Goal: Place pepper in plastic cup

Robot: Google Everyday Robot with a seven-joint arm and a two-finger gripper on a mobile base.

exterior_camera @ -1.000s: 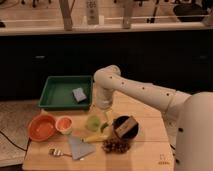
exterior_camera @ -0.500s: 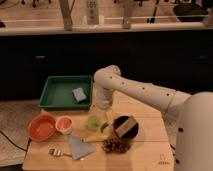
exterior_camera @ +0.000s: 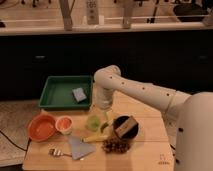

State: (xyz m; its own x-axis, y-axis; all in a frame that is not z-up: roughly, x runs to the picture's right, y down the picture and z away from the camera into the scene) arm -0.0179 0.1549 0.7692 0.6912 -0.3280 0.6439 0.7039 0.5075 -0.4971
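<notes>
The plastic cup (exterior_camera: 93,121) is a small pale yellow-green tumbler standing upright on the wooden table (exterior_camera: 145,155), right of the small orange cup (exterior_camera: 64,123). My gripper (exterior_camera: 103,114) hangs from the white arm (exterior_camera: 135,90), just above and to the right of the plastic cup's rim. A small green piece (exterior_camera: 105,127), which may be the pepper, shows right below the gripper beside the cup. I cannot tell whether it is held. A yellow elongated item (exterior_camera: 95,137) lies in front of the cup.
A green tray (exterior_camera: 57,92) holding a grey-blue sponge (exterior_camera: 79,94) sits at the back left. An orange bowl (exterior_camera: 41,127) is at the far left. A black bowl (exterior_camera: 125,127) with a brown block, dark grapes (exterior_camera: 116,146), a grey wedge (exterior_camera: 80,147) and a fork (exterior_camera: 56,151) lie nearby.
</notes>
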